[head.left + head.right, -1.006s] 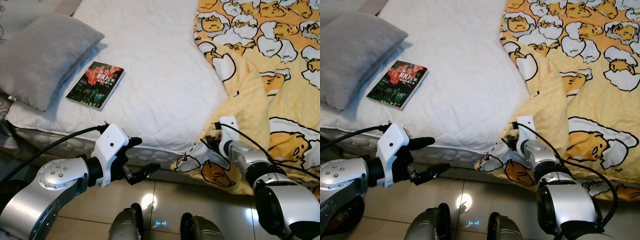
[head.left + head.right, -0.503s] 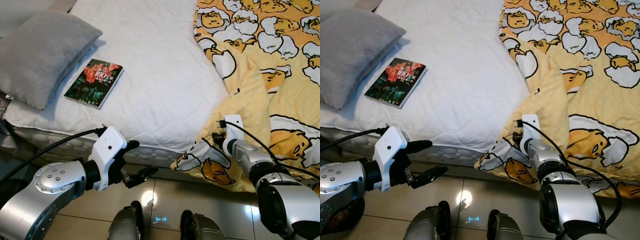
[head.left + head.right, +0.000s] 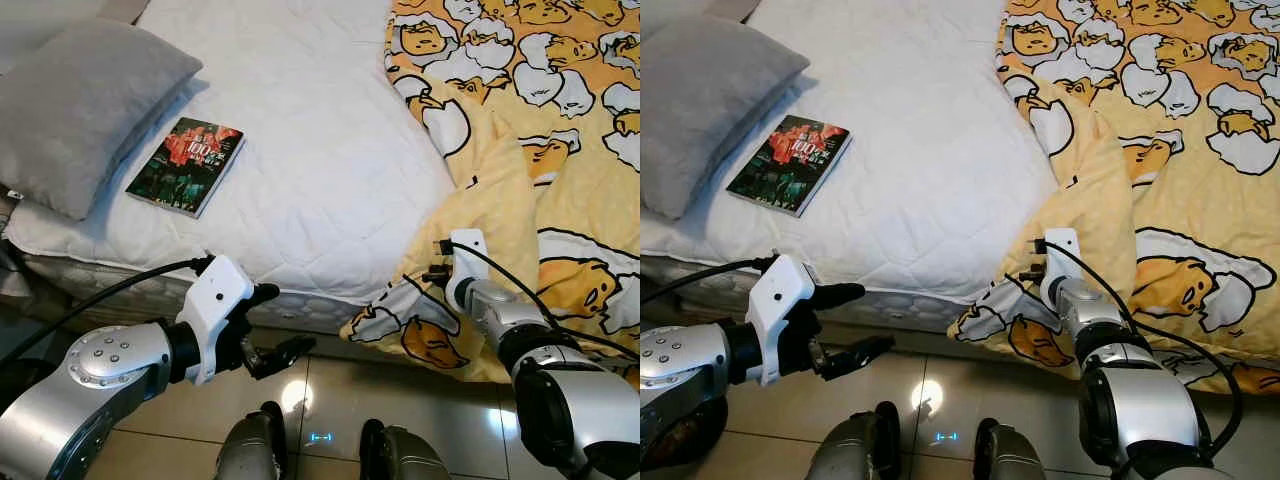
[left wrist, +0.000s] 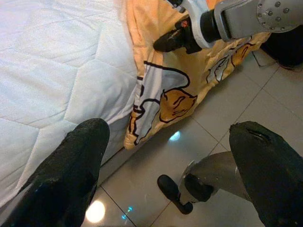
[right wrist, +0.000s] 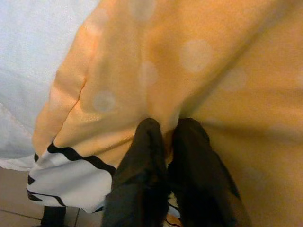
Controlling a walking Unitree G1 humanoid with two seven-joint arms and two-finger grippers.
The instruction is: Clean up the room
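Left gripper still at about the same height — fingers spread, empty, right gripper still pinching yellow blanket.

Bright, even room light on the white mattress; a small glare spot gleams on the floor tiles. Head views sharp. The right wrist view is soft, its black fingers perhaps too close to focus.

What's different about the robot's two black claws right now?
The left end effector is open, holding nothing, hovering over the tiled floor beside the bed. The right end effector is shut, pinching the yellow cartoon-print blanket at the mattress edge. Both have two black fingers.
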